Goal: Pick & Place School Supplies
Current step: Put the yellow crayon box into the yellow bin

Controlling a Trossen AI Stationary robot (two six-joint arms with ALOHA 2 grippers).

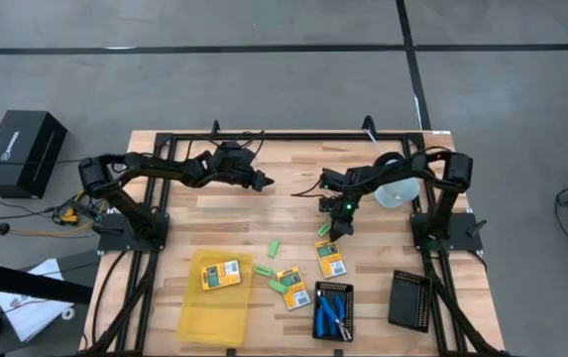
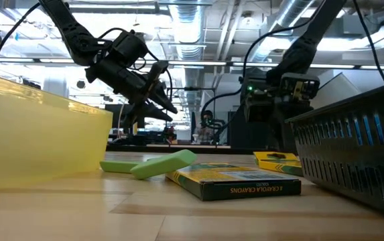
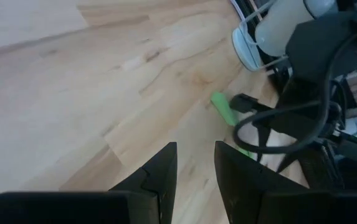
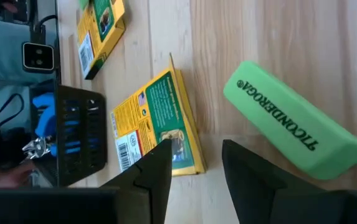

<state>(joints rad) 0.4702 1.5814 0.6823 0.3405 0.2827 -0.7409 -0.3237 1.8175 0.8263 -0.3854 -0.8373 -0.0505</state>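
Observation:
My right gripper [image 4: 194, 155] is open and hovers over the table's middle right [image 1: 337, 224]. A green oblong block [image 4: 293, 121] lies flat just beyond its fingertips, untouched. A yellow-orange pack [image 4: 159, 121] lies beside the block, and another pack [image 4: 100, 31] lies farther off. Other green blocks [image 1: 275, 247] [image 1: 263, 270] and a pack [image 1: 291, 288] lie near the yellow tray. One pack [image 1: 221, 274] lies inside that tray. Blue-handled tools [image 1: 331, 310] rest in a black ribbed tray. My left gripper [image 3: 195, 149] is open and raised above the table's far middle [image 1: 262, 181].
The translucent yellow tray [image 1: 192, 317] sits at the near left. One black ribbed tray [image 1: 347, 291] sits at the near middle and another black ribbed tray [image 1: 409, 298] at the near right. A white roll [image 1: 398, 191] lies by the right arm's base. Bare wood shows between the arms.

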